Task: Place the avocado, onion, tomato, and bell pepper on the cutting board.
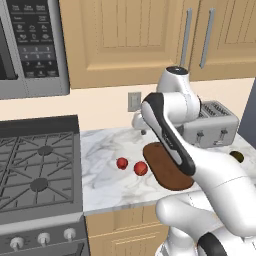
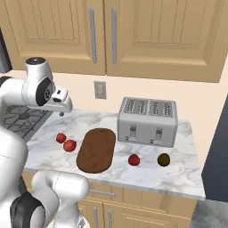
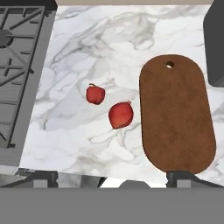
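Four small pieces of produce lie on the white marbled desk, none of them on the flat dark reddish-brown wooden cutting board, whose surface is bare. The board has rounded ends and a small hole near its far end, seen in the hand view. Just left of it sit two red items close together: a small red bell pepper with a stem and a rounder red onion, the onion nearer the board but not touching it. On the board's other side, in front of the silver four-slot toaster, rest a red round tomato and, further right, the dark olive-green rounded avocado, apart from each other. A black gas stove borders the desk on the left. The end effector hangs high above the desk's front edge, fingertips spread wide at the bottom corners of the hand view, holding nothing.
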Tool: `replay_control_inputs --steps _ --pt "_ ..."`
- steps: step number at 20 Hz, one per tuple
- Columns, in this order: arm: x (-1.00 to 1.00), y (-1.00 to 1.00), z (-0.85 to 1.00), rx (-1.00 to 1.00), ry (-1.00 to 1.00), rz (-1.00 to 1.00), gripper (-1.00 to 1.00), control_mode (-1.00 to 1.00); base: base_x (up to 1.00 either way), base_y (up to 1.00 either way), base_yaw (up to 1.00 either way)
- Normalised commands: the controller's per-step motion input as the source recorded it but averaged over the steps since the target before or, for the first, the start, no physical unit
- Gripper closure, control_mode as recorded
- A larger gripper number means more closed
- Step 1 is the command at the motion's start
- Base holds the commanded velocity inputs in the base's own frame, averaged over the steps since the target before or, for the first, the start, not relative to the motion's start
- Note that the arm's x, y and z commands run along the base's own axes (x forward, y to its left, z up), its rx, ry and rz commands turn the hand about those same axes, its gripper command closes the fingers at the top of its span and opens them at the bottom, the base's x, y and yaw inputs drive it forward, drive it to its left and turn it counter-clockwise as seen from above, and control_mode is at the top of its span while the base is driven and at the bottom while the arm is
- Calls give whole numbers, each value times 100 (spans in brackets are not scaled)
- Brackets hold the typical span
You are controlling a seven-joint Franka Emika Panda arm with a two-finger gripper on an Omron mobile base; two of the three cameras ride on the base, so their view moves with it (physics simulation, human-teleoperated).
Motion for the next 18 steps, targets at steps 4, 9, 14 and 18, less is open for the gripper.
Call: replay_control_inputs --steps 4,9,14,18 --pt "4 12 -35 0 1 0 -100 -100 0 0 0" --pt "6 0 -42 0 0 0 -100 -100 0 0 0" --pt "15 0 -44 0 1 0 -100 -100 0 0 0" --pt "35 0 -38 0 6 0 -100 -100 0 0 0"
